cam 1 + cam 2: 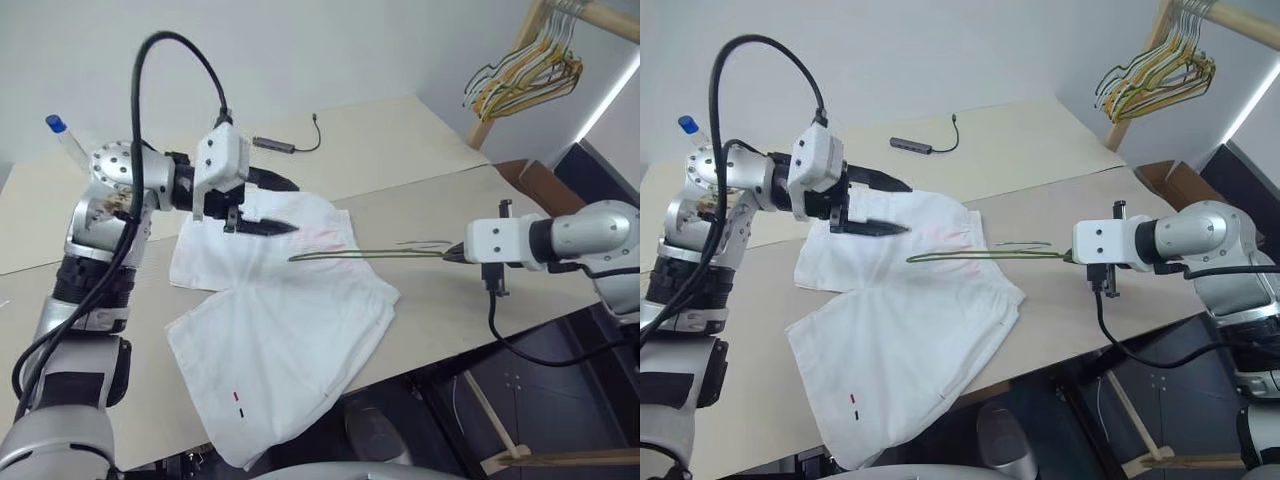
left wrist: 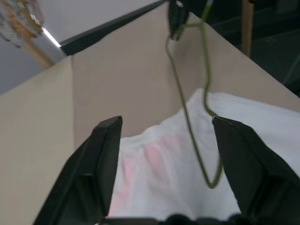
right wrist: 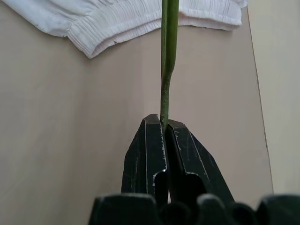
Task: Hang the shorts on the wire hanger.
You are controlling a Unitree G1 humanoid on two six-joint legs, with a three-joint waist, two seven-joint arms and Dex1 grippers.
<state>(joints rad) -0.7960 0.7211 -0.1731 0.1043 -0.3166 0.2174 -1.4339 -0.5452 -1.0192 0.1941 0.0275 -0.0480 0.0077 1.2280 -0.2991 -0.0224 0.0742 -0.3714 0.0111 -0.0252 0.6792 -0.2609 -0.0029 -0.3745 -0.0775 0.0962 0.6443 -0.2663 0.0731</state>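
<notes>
The white shorts (image 1: 280, 330) lie spread on the beige table (image 1: 420, 170), one leg hanging over the front edge, with small red and black marks near that hem. My right gripper (image 1: 452, 254) is shut on the wire hanger (image 1: 370, 255) and holds it about level, its far end reaching out over the shorts. In the right wrist view the fingers (image 3: 150, 140) pinch the green wire (image 3: 168, 47). My left gripper (image 1: 295, 208) hovers open over the upper part of the shorts, just beyond the hanger's far end. Nothing lies between its fingers (image 2: 98, 154).
A bunch of yellow, green and black hangers (image 1: 525, 80) hangs on a wooden rack at the back right. A dark cable with an adapter (image 1: 285, 146) lies on the far side of the table. A brown box (image 1: 545, 180) stands beyond the table's right edge.
</notes>
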